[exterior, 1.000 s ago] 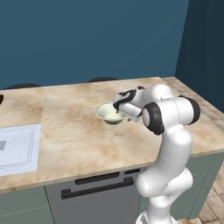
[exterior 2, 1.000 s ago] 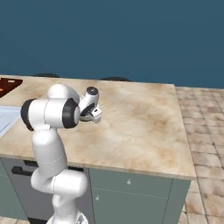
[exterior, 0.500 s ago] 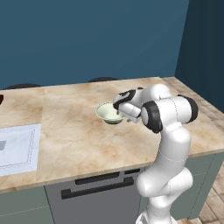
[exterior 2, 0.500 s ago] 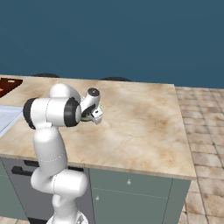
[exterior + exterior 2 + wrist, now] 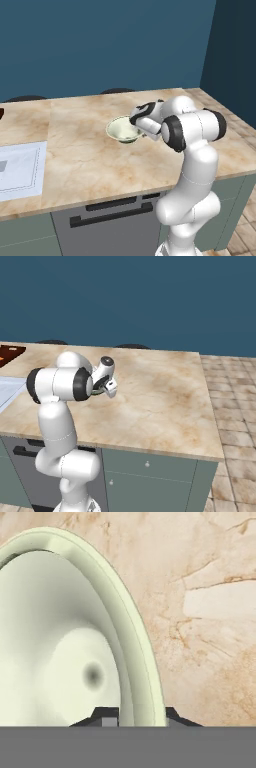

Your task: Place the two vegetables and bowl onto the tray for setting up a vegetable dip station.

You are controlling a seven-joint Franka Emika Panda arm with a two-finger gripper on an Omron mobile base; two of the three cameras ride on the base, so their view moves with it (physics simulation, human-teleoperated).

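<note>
Bowl point(image 5: 122, 130) rim pinched between tool point(image 5: 135, 716) tips; tips mostly cropped.

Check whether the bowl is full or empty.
Empty. The hand view looks straight into the bowl and shows only its bare pale inside; in the left base view it stands upright on the counter.

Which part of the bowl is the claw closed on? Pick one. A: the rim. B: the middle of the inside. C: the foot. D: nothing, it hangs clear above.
A: in the hand view the claw has one tip on each side of the bowl's rim, pinching its wall as the bowl sits on the counter.
</note>
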